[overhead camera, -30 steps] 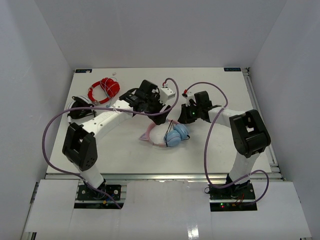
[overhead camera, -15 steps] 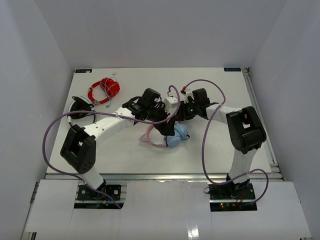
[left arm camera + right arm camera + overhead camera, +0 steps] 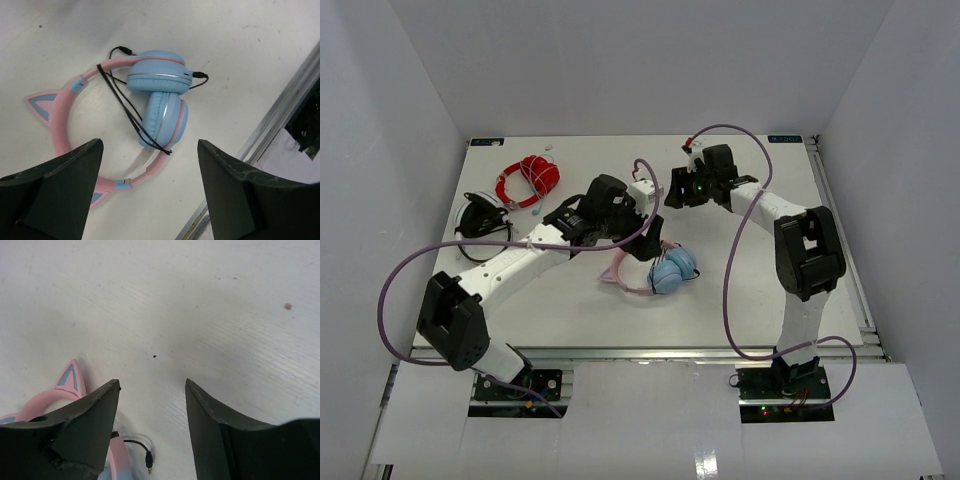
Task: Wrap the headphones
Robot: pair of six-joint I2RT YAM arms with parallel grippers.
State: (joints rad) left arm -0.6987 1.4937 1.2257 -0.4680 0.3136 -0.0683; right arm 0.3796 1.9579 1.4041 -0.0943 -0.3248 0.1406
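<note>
The headphones (image 3: 665, 270) lie flat on the white table near its middle, with light-blue earcups folded together, a pink headband and cat ears. In the left wrist view the earcups (image 3: 160, 75) are stacked and the thin dark cable (image 3: 125, 102) loops across the headband and cups. My left gripper (image 3: 150, 190) is open and empty, hovering just above the headphones (image 3: 642, 243). My right gripper (image 3: 152, 385) is open and empty above bare table beyond the headphones (image 3: 675, 190). Its view shows one cat ear (image 3: 70, 377) and the cable's plug (image 3: 148, 460) lying loose.
Red headphones and black-and-white headphones (image 3: 480, 215) lie at the back left. The table's metal front rail (image 3: 280, 115) runs close to the headphones. White walls enclose the table on three sides.
</note>
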